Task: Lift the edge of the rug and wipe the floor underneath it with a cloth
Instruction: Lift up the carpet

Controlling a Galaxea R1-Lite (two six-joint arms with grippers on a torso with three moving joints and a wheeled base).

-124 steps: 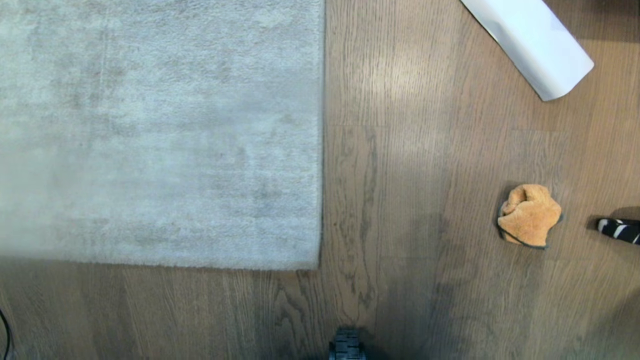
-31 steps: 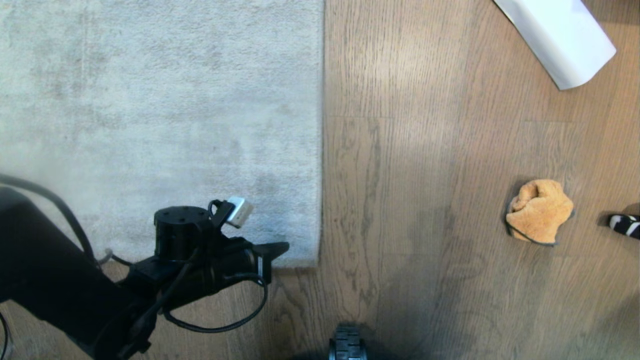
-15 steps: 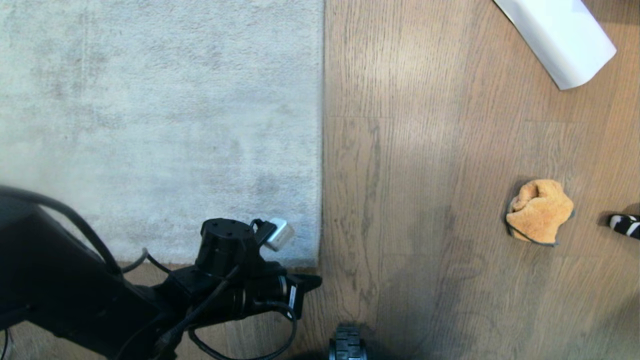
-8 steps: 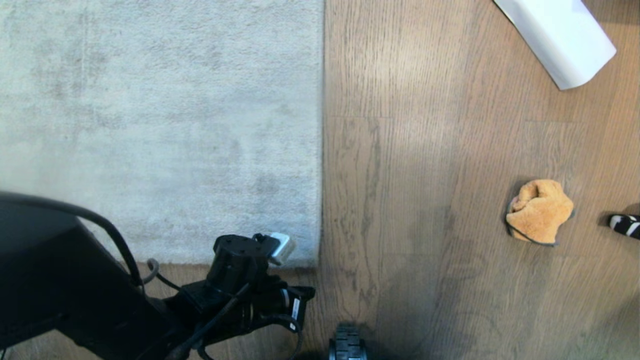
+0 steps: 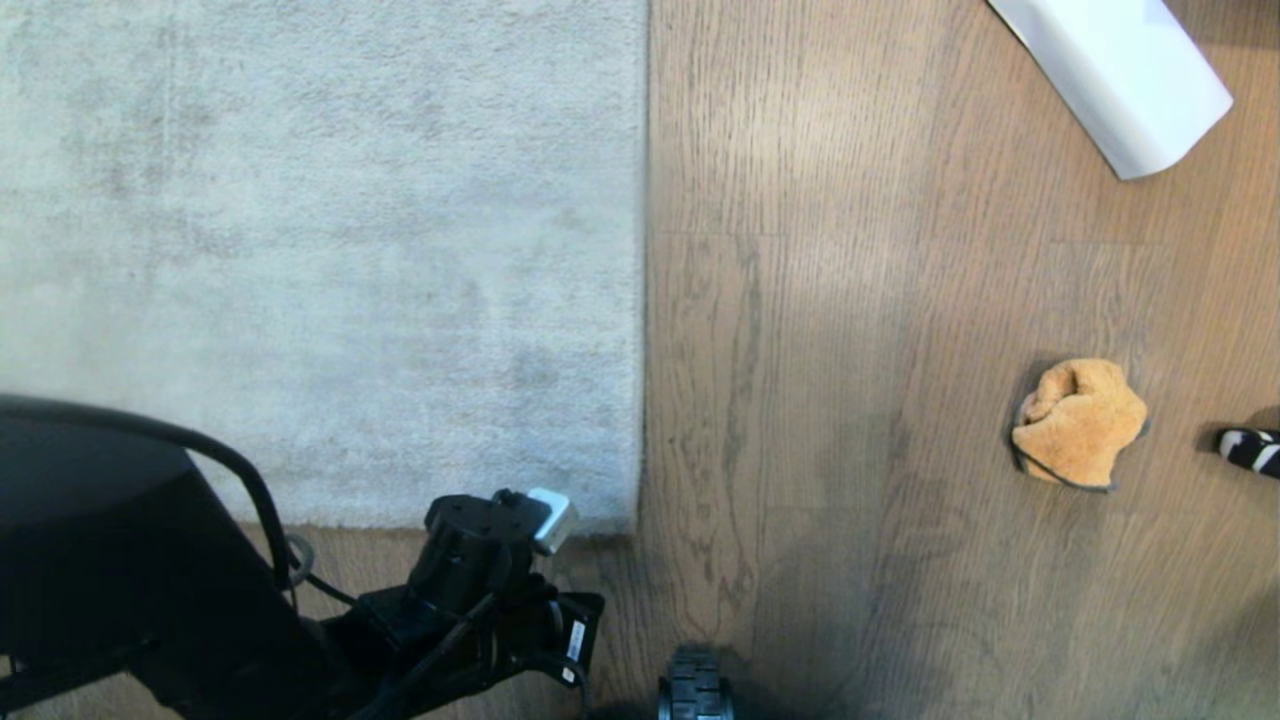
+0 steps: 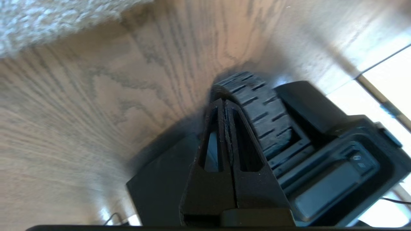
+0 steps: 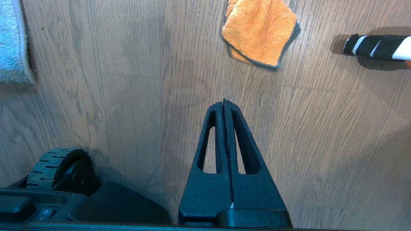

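Rug edge point(image 5: 600, 505): flat, likely limp, heavy; pinch corner | left gripper point(image 6: 224, 104): closed, empty, beside corner | cloth point(image 5: 1078, 422): soft, untouched

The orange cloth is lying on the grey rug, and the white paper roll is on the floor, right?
Not quite. The head view shows the orange cloth lying on the wood floor, well apart from the grey rug. The white paper roll is on the floor.

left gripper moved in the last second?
Yes. The left gripper, shut, has pulled back off the rug edge toward the robot's base wheel, now over bare floor.
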